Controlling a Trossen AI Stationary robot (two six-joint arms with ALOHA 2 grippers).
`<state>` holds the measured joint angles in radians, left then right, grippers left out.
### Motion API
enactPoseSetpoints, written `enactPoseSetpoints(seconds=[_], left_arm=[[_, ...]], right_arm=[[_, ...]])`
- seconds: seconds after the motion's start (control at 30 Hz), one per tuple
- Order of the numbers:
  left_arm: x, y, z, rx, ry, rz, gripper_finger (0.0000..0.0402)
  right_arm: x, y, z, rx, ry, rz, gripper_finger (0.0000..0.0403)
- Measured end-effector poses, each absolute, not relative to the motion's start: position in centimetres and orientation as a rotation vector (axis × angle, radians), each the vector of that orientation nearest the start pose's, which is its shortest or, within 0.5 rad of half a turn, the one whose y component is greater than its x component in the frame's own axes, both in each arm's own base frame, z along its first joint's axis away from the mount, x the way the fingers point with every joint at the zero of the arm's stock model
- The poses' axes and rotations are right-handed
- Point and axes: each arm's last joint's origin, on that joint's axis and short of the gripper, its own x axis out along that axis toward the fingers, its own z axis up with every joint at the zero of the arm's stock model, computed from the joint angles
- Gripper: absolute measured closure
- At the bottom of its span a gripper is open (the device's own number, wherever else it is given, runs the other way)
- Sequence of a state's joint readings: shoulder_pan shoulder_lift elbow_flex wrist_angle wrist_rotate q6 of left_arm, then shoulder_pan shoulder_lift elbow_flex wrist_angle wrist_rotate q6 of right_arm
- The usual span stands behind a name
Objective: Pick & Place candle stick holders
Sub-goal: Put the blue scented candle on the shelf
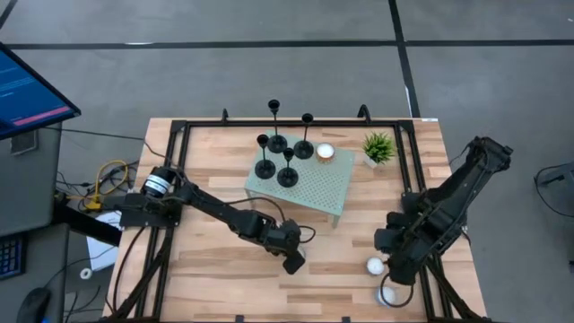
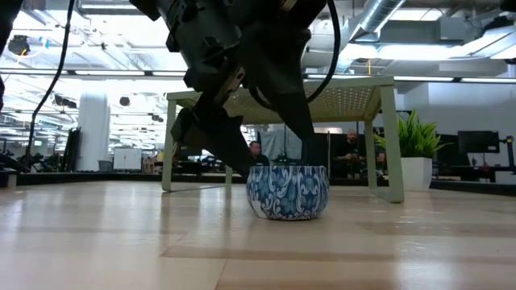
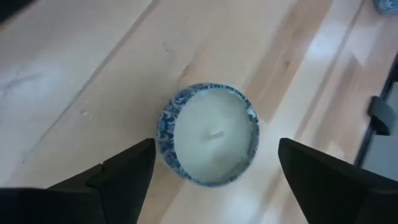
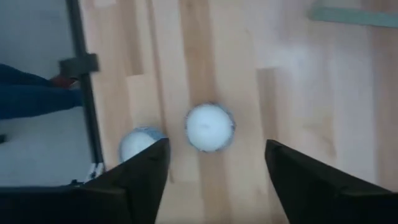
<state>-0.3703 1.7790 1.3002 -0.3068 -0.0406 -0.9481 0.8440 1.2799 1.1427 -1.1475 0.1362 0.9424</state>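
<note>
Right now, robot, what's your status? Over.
Left gripper open above a blue-patterned candle tin. Right gripper open over a white candle. Four black metal candlestick holders upright on the pale green perforated stand, untouched.

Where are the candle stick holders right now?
In the high view, all four candle stick holders stand clustered at the far left corner of the pale green perforated stand, left of an orange-rimmed candle.

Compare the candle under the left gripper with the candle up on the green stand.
The candle under the left gripper sits on the wooden table; the other candle sits on the green stand, beside the candle holders. The first is unlit, in a blue-and-white patterned cup; the second is also unlit, with an orange rim. The first lies between open fingers; nothing reaches for the second. Both are small and round.
</note>
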Motion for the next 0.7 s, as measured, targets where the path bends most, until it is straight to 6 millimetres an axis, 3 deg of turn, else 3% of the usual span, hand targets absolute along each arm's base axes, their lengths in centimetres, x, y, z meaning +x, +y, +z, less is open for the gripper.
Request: enactPoseSetpoints(seconds=[0.1, 0.27, 0.5, 0.7], left_arm=[[35.4, -13.9, 25.1, -0.752, 0.823, 0.041, 0.0059], [31.9, -14.3, 30.3, -0.743, 0.693, 0.015, 0.0061], [25.1, -15.1, 36.2, -0.694, 0.510, 0.022, 0.0064], [20.6, -14.9, 39.4, -0.706, 0.389, 0.000, 0.0074]], right_arm=[[15.8, 17.0, 28.8, 0.220, 1.250, 0.045, 0.0134], [17.9, 17.3, 28.4, 0.249, 1.163, 0.043, 0.0132], [25.7, 17.7, 27.0, 0.129, 0.928, 0.196, 0.0132], [31.3, 18.0, 26.3, -0.061, 0.905, 0.233, 0.0132]])
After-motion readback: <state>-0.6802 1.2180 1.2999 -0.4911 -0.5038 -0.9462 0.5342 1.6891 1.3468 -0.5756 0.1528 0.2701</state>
